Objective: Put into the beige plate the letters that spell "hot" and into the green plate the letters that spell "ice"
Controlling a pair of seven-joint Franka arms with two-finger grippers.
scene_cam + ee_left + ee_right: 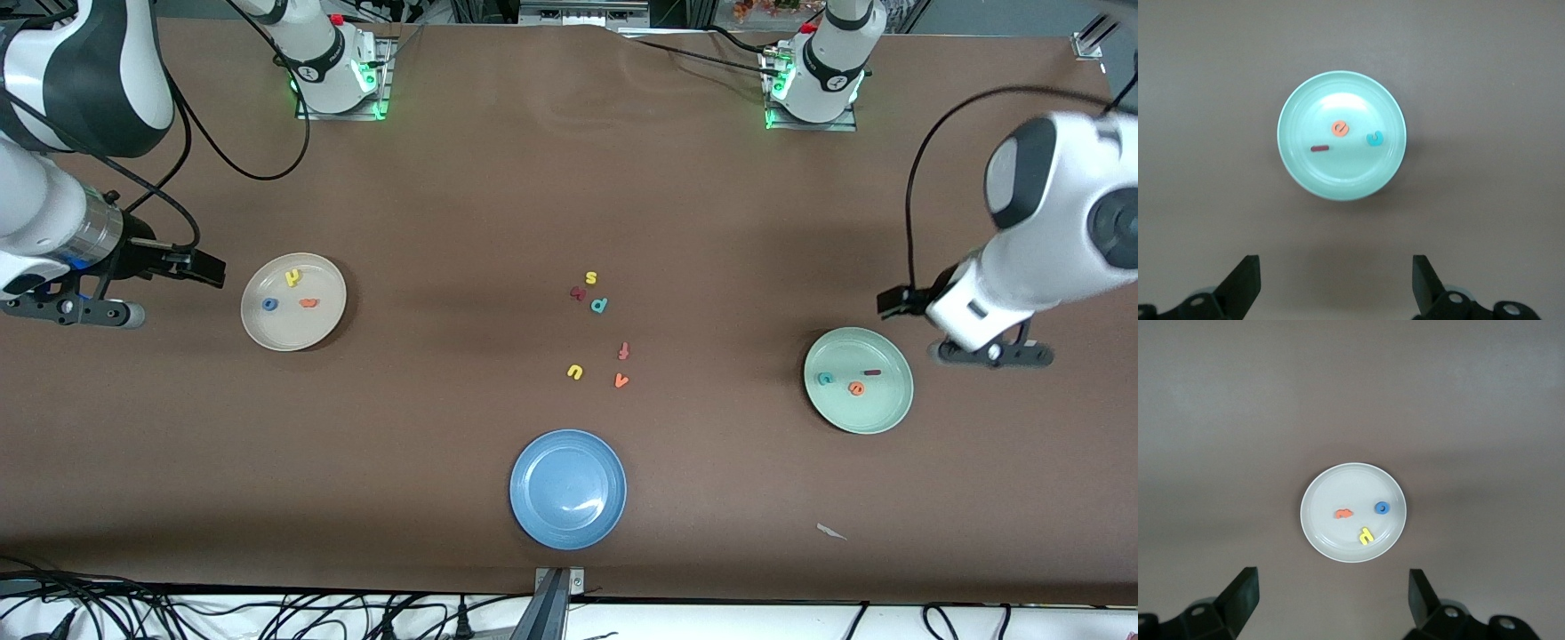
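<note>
The beige plate [293, 335] [1338, 483] holds the yellow h [293, 277] [1367, 535], the blue o [269, 304] [1383, 509] and the orange t [308, 302] [1343, 514]. In the green plate [878, 414] [1338, 183] lie the teal c [826, 379] [1375, 139], the orange e [855, 388] [1339, 128] and the dark red i [872, 372] [1319, 149]. My right gripper [206, 268] [1333, 597] hangs open and empty over bare table beside the beige plate. Beside the green plate my left gripper [893, 300] [1336, 280] is open over the table, holding nothing.
A blue plate [568, 524] sits near the front edge at mid-table. Loose letters lie mid-table: yellow s [591, 278], dark red crooked letter [578, 292], teal p [599, 305], orange f [623, 351], yellow u [574, 372], orange v [621, 380]. A white scrap [831, 532] lies near the front edge.
</note>
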